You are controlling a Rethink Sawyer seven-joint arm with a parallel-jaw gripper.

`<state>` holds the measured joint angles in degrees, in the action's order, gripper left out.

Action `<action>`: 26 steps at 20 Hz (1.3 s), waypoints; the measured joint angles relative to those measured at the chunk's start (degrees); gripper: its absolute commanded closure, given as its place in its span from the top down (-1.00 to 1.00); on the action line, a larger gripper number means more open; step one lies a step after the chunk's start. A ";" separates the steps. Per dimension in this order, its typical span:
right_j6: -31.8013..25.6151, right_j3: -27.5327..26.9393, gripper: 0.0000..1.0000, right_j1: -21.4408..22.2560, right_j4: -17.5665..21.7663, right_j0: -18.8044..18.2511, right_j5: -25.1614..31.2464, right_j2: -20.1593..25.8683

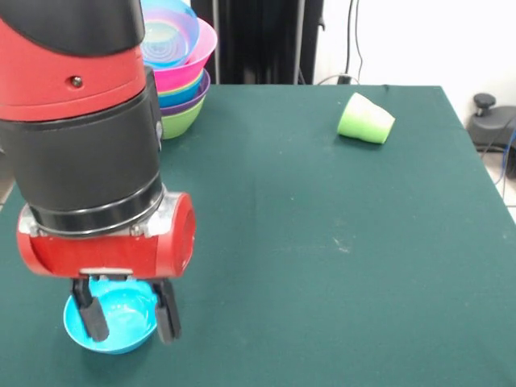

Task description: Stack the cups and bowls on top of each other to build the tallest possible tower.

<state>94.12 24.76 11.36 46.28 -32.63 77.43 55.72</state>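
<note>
At near left, the open claw (pixel 131 316) hangs well above the cyan bowl, tower (pixel 179 68) far behind, green cup (pixel 365 119) tipped far right.

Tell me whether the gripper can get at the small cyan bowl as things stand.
Probably yes. The gripper hangs right over the small cyan bowl, open, with both fingers well above the bowl. Nothing lies between them, and the green table around the bowl is bare.

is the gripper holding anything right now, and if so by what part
No, it holds nothing. The gripper is open over the small cyan bowl, its fingers well above the bowl's rim, and the bowl rests on the table.
</note>
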 measured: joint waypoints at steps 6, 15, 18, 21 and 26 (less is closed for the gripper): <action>0.00 5.53 1.00 2.02 -3.25 -1.28 -0.01 -3.32; 0.00 9.79 1.00 3.49 -5.33 -1.99 -0.19 -7.47; 0.00 9.79 1.00 3.28 -5.33 -1.99 -0.95 -8.32; 0.00 9.78 1.00 2.92 -5.33 -2.01 -2.40 -9.16; 0.00 9.79 1.00 1.68 -5.33 -1.99 -5.05 -9.88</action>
<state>94.12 34.56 13.04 40.95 -34.62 72.37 45.84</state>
